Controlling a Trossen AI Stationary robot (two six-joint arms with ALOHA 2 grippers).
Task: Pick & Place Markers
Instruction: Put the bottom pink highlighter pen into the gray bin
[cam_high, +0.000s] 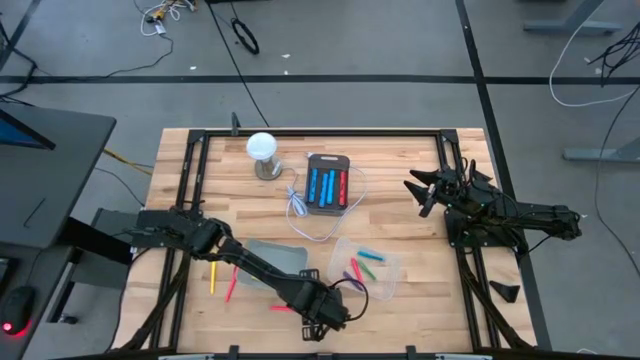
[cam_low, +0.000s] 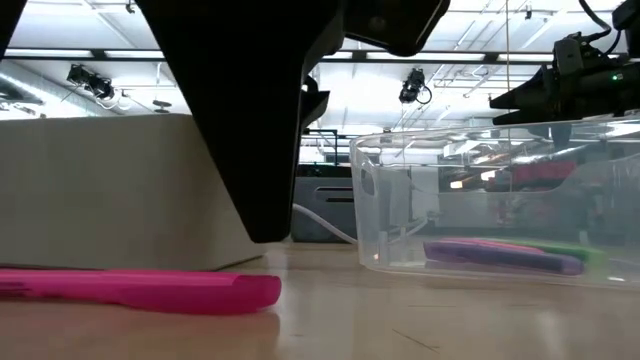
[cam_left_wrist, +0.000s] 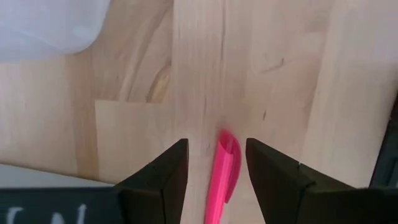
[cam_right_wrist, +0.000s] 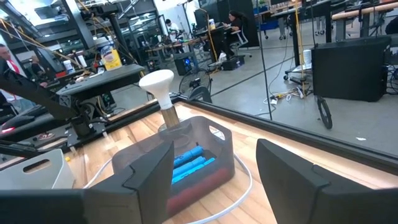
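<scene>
On the left part of the counter (cam_high: 190, 170), a yellow marker (cam_high: 212, 277) and a pink-red marker (cam_high: 230, 288) lie loose on the wood, just beside the left arm's forearm. Near them sits a grey opaque bin (cam_high: 275, 256).

The left claw (cam_high: 318, 322) is low over the counter's near edge, its jaws parted with a pink marker (cam_left_wrist: 221, 180) lying between them; the left wrist view shows a gap on each side, so nothing is gripped yet. In the low view the same marker lies flat on the wood, with the dark finger standing just behind it.

That marker looks light, stiff and smooth, so it would likely roll or skid if nudged from one side. The sensible hold is across the barrel near its middle, fingers (cam_left_wrist: 163, 180) square to its length, closing evenly so it cannot pivot.

Farther back, in the middle, a dark tray (cam_high: 327, 186) holds blue markers (cam_high: 319, 186) and a red one, with a white cable (cam_high: 300, 210) looped around it and a white domed lamp (cam_high: 263, 152) beside it.

To the right of the left claw, a clear plastic tub (cam_high: 385, 283) holds several markers: blue, green, purple and red.

At the right edge the right claw (cam_high: 428, 190) hangs idle, jaws wide and empty, well apart from the markers.
</scene>
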